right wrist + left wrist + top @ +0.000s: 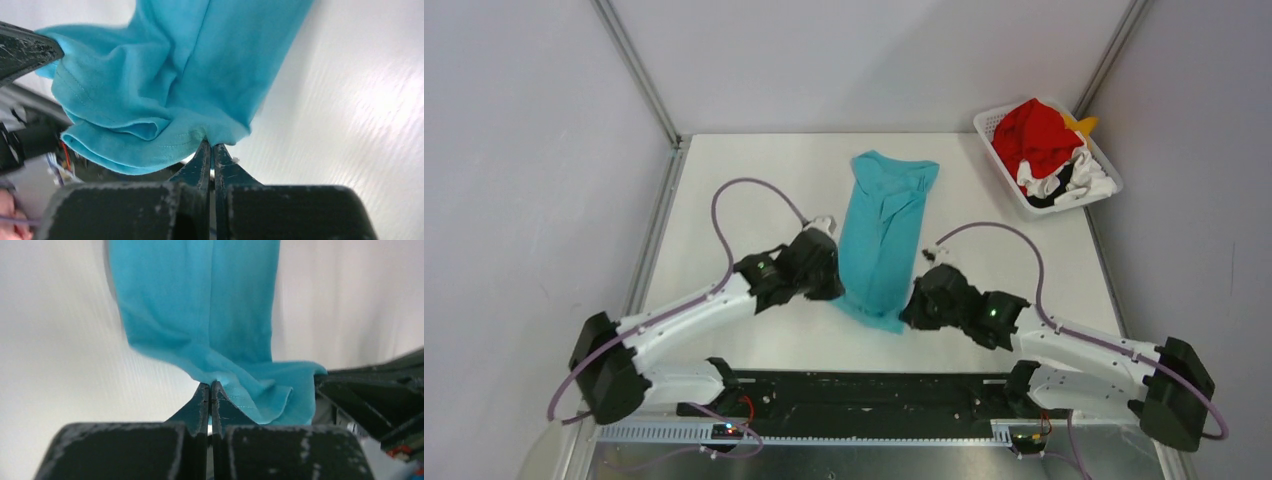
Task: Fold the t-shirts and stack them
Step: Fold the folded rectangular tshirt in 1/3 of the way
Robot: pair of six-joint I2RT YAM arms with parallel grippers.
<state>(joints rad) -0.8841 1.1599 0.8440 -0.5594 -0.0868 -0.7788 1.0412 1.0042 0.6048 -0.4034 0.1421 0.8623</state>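
Note:
A teal t-shirt (882,235) lies folded into a long narrow strip down the middle of the white table (744,170), collar end far. My left gripper (836,292) is shut on its near left corner, seen as bunched hem in the left wrist view (210,384). My right gripper (906,312) is shut on the near right corner, seen in the right wrist view (211,142). The near hem (130,130) sags between the two grippers, lifted off the table. Red (1034,135), white-and-black (1074,180) and yellow-orange (1082,125) shirts lie heaped in the basket.
A white perforated basket (1004,190) sits at the table's far right corner. Grey walls with metal posts enclose the back and sides. The black rail (864,390) with the arm bases runs along the near edge.

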